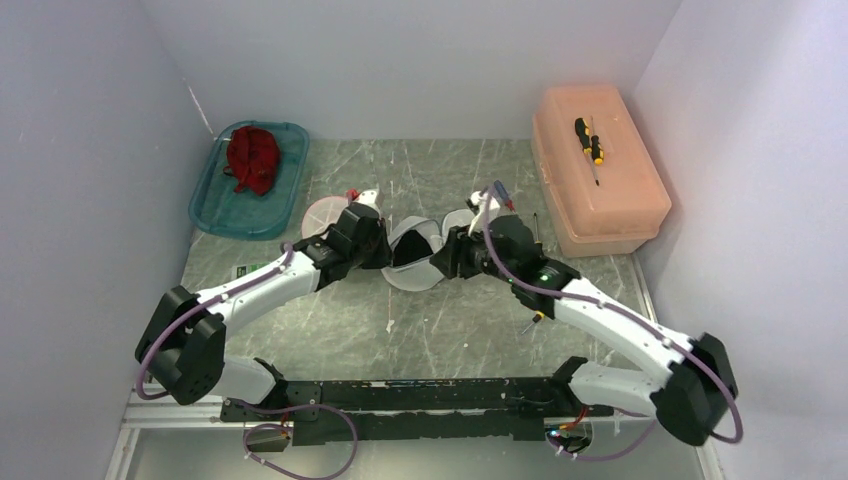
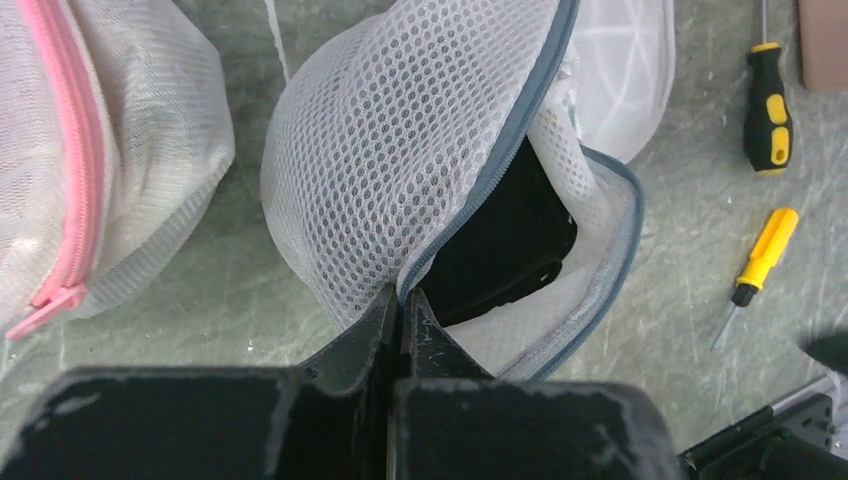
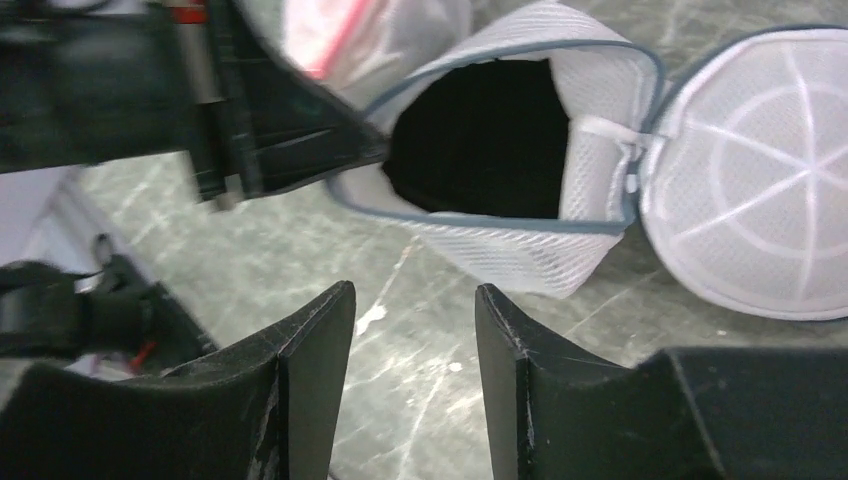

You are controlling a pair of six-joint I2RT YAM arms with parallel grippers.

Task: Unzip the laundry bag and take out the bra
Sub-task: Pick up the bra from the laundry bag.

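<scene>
The laundry bag (image 1: 412, 262) is white mesh with a grey-blue zipper and lies mid-table, unzipped and gaping. Inside it shows the black bra (image 2: 500, 250), also seen through the mouth in the right wrist view (image 3: 480, 140). My left gripper (image 2: 408, 298) is shut on the bag's mesh edge (image 2: 400, 140) beside the zipper, holding that flap up. My right gripper (image 3: 415, 295) is open with only bare table between its fingers, a short way in front of the bag's mouth (image 3: 520, 250). From above, the two grippers (image 1: 385, 245) (image 1: 448, 258) flank the bag.
A second mesh bag with a pink zipper (image 2: 100, 150) lies left of the first. A teal tray (image 1: 215, 205) at the back left holds a red garment (image 1: 252, 158). An orange box (image 1: 598, 190) stands back right. Two yellow-handled screwdrivers (image 2: 768, 110) (image 2: 755, 268) lie on the table.
</scene>
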